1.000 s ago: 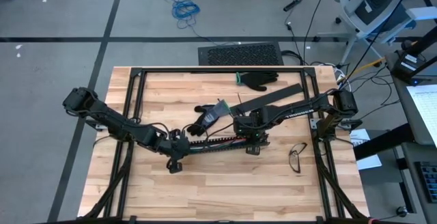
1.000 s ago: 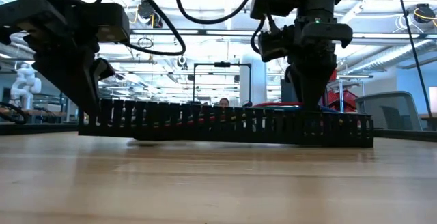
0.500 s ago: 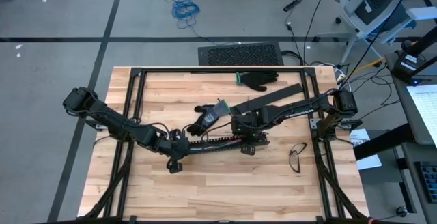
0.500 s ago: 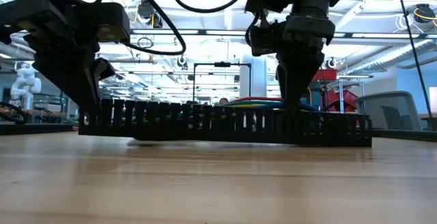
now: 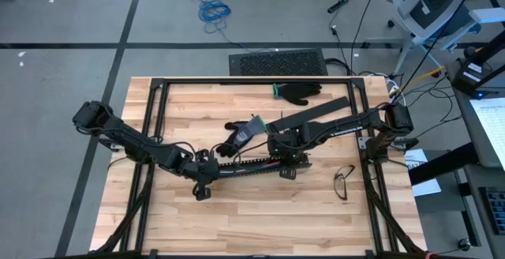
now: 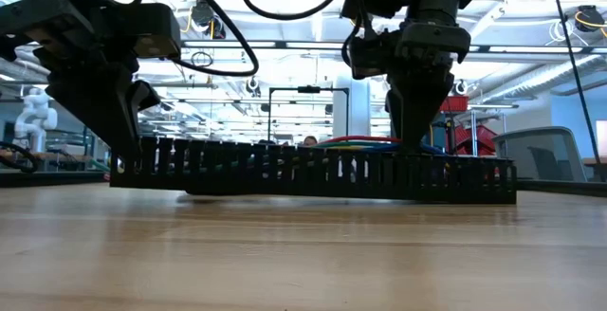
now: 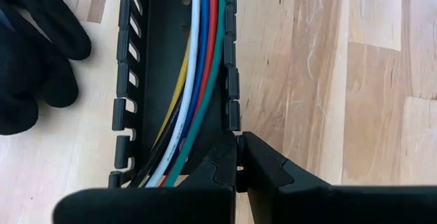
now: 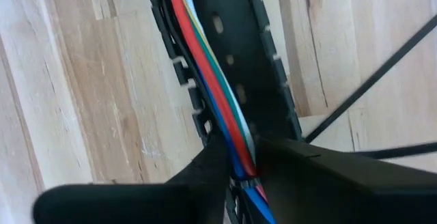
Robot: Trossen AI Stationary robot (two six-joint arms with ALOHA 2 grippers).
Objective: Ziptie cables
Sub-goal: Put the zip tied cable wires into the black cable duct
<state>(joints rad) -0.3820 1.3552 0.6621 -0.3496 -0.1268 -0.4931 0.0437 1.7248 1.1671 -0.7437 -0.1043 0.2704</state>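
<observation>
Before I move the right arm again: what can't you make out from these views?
- Whether the right gripper actually pinches the cables: its fingers hide the contact in the right wrist view.
- Any ziptie: high view too small to tell.
- Cables inside the channel: low view, slotted wall hides most.

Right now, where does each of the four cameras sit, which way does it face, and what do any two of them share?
High view: overhead, straight down on the table; both arms show.
Low view: at tabletop height, looking level at the long side of the black slotted channel; both grippers come down from above.
Left wrist view: looks past the left gripper, clamped on one channel wall.
Right wrist view: looks past the right gripper, astride the cables.
Shared: both wrist views show the coloured cables lying in the channel.
</observation>
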